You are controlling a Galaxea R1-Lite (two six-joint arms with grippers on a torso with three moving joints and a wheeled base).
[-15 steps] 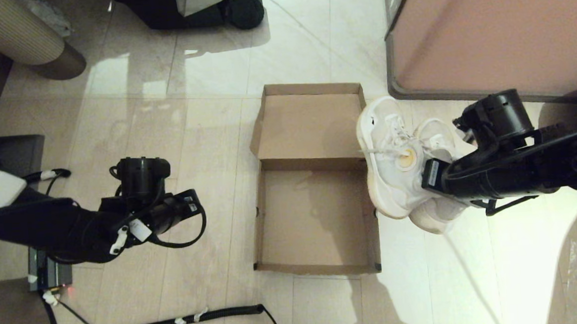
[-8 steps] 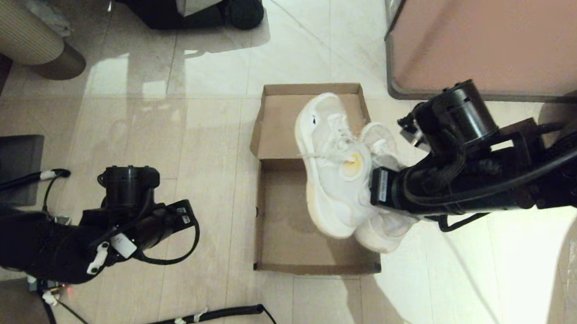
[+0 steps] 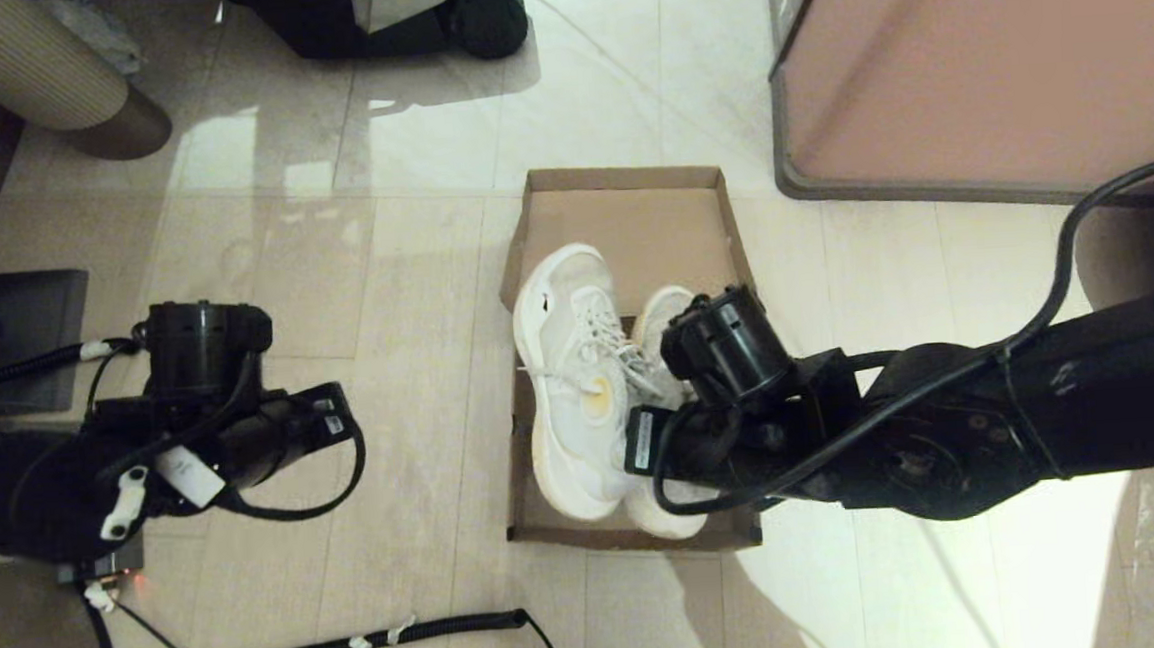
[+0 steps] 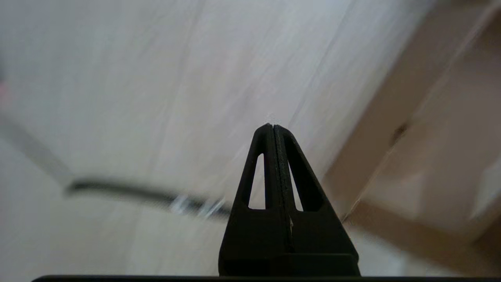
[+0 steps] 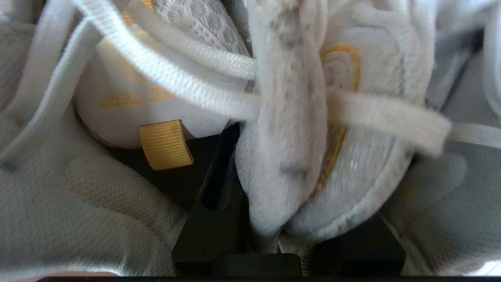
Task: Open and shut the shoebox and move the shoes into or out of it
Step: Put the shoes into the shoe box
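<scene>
The head view shows the whole layout: the shoebox (image 3: 629,361) lies open on the tiled floor (image 3: 414,274), its lid folded flat on the far side, and the shoes (image 3: 581,384) sit side by side over the near tray, toes toward the lid and heels near the front wall. Whether the soles rest on the cardboard cannot be determined from this view. The right gripper (image 3: 644,430) reaches in from the right, and its wrist housing covers most of the second shoe. The right wrist view supplies what the head view hides: the gripper's (image 5: 270,219) black fingers (image 5: 215,188) pinch the padded inner collars of both shoes (image 5: 282,117) together, with a white lace crossing in front and a yellow pull tab (image 5: 166,144) visible inside one opening. The left gripper (image 3: 342,418) is held apart on the left side of the box, above bare tile. Its own view shows the left gripper (image 4: 273,127) with both fingers pressed together on nothing, and a corner of the shoebox (image 4: 411,149) blurred to one side. Surrounding items in the head view: a coiled black cable (image 3: 376,642) on the floor in front of the box, a pink-topped table (image 3: 982,59) beyond the box on the right, and a ribbed beige cylinder (image 3: 31,77) at far left.
</scene>
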